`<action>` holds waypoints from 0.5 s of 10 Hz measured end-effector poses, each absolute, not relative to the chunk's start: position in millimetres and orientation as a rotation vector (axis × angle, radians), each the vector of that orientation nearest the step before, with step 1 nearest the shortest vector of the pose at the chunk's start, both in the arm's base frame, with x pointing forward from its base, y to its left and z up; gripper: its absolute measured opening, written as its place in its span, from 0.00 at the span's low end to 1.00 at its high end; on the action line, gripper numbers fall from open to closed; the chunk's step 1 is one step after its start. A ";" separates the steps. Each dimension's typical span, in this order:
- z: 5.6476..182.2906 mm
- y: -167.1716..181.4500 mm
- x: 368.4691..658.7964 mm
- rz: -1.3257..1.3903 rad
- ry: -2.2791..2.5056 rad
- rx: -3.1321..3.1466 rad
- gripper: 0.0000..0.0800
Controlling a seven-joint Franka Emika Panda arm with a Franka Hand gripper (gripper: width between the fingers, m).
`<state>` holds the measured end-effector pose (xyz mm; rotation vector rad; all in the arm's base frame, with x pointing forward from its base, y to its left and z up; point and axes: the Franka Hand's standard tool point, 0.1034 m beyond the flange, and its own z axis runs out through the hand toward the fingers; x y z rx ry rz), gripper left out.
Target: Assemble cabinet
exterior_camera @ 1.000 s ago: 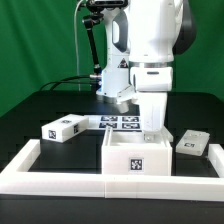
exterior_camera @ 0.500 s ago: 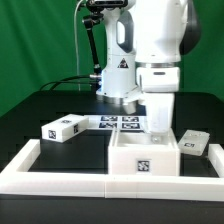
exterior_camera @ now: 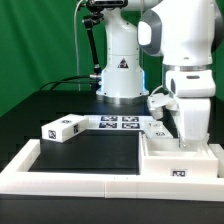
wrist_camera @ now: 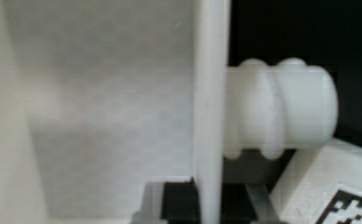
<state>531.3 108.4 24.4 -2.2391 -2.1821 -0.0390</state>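
Observation:
The cabinet's hollow white box [exterior_camera: 178, 160] stands at the exterior view's right, against the front rail, with a marker tag on its front face. My gripper [exterior_camera: 188, 134] comes down from above and is shut on the box's thin upright wall [wrist_camera: 210, 100]; the dark fingers [wrist_camera: 267, 200] sit on either side of it. A small white tagged block [exterior_camera: 60, 128] lies at the exterior view's left. Another tagged white piece [wrist_camera: 343, 185] shows beside the box in the wrist view; in the exterior view it is hidden behind the box and arm.
The marker board [exterior_camera: 122, 122] lies flat behind the box. A long low white rail [exterior_camera: 70, 180] edges the front and left of the black table. The arm's base [exterior_camera: 118, 70] stands at the back. A ribbed white round part [wrist_camera: 284, 105] sits close to the gripped wall.
My gripper has moved to the exterior view's right, taking the box along the front rail. The small tagged panel at the right is now covered by the box.

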 end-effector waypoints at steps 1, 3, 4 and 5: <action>25.6 114.8 532.1 -0.032 -2.170 -2.246 0.04; 26.9 125.8 531.8 -0.035 -2.125 -2.289 0.04; 26.9 126.8 531.1 -0.022 -2.100 -2.309 0.04; 26.4 126.7 531.0 -0.029 -2.094 -2.316 0.04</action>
